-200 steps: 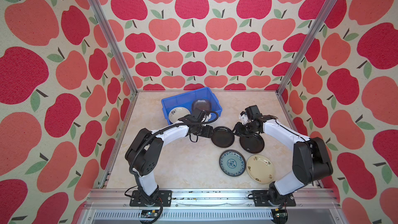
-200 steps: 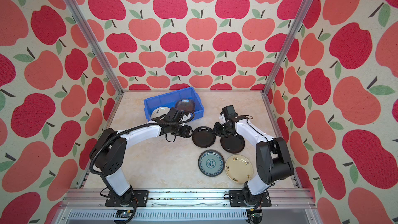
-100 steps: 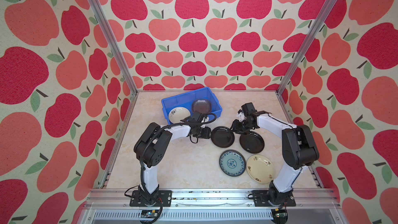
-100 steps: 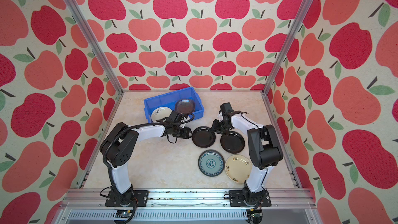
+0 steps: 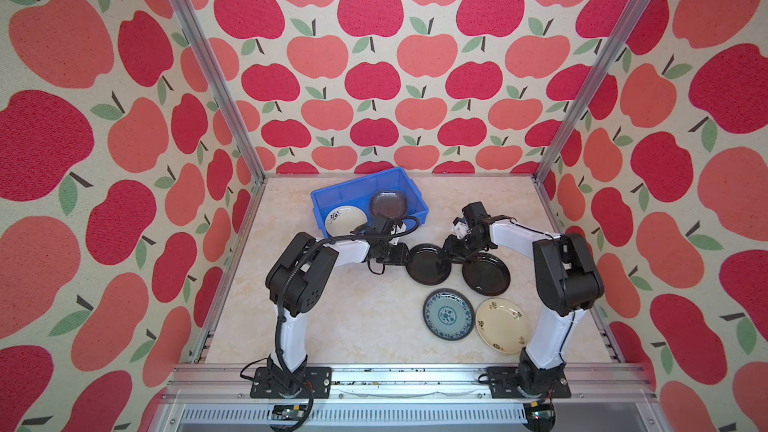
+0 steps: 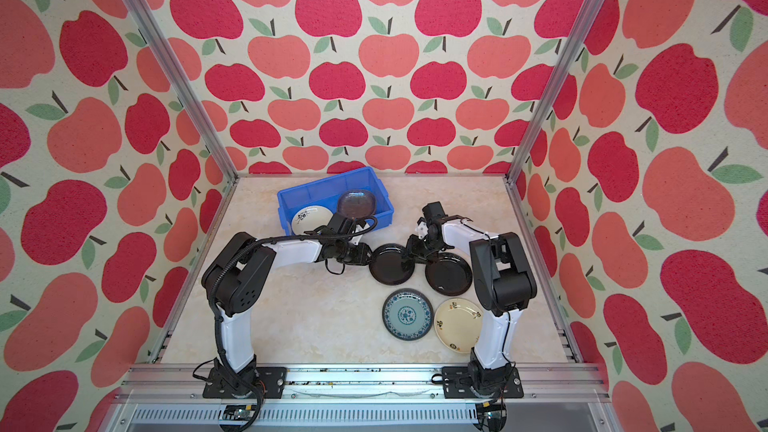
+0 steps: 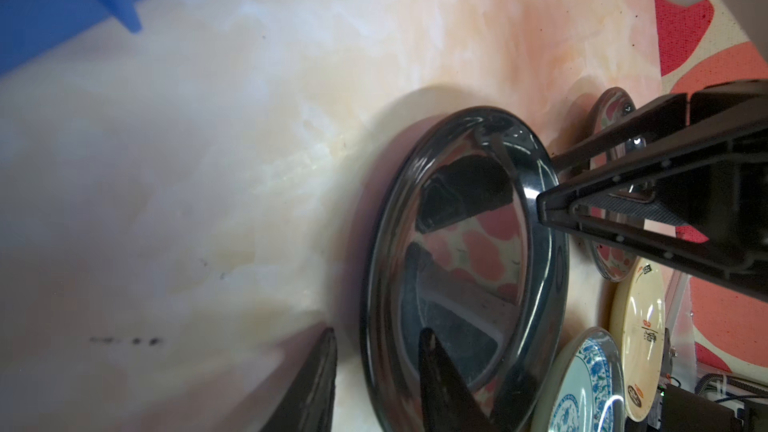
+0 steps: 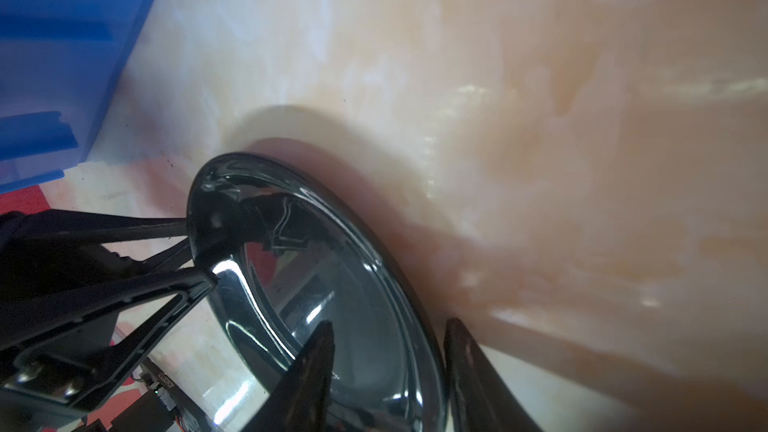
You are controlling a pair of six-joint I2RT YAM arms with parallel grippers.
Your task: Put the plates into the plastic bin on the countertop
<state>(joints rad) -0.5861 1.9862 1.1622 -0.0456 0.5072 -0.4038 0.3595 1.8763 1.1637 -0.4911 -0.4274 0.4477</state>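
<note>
black plate (image 5: 428, 264): likely stiff, slick, breakable (probably light); pinch the raised rim.
left gripper (image 7: 378, 331): jaws apart, straddling its rim.
right gripper (image 8: 388, 324): opposite rim; cannot tell if clamped.

No legible word, brand or number is showing anywhere. The cream plate (image 7: 642, 317), lying near and right on the countertop (image 5: 353, 326), is carrying dark brush marks that are looking like characters in the left wrist view, but they are coming out too blurred to read. A black part (image 8: 164, 384) in the right wrist view is bearing small white print, too smeared to make out.
</note>
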